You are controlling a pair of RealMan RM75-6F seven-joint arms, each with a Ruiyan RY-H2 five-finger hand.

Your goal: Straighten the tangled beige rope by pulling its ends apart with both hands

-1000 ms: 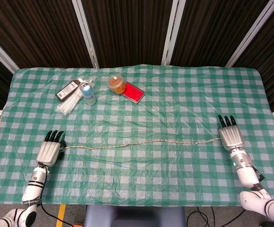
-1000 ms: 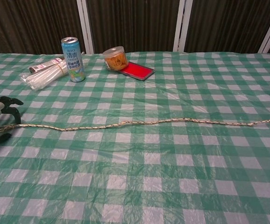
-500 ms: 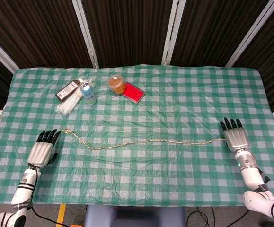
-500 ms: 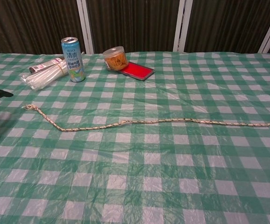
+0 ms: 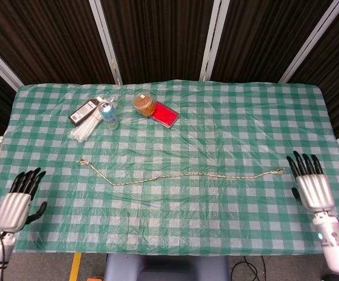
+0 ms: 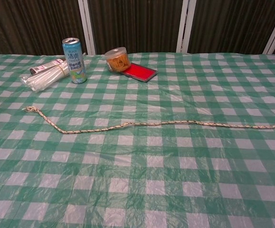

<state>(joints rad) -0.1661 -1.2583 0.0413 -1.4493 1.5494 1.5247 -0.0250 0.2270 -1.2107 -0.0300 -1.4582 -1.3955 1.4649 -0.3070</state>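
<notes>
Robot hand status: left robot hand (image 5: 16,202) and right robot hand (image 5: 311,184) are both raised above the table with fingers spread, holding nothing, each well clear of the rope (image 5: 181,175). Rope lies nearly straight across the middle of the surface (image 5: 228,228), its left end kinked toward the can (image 5: 108,115). Rope is judged light, limp and easily dragged; take hold at the extreme ends only.
</notes>
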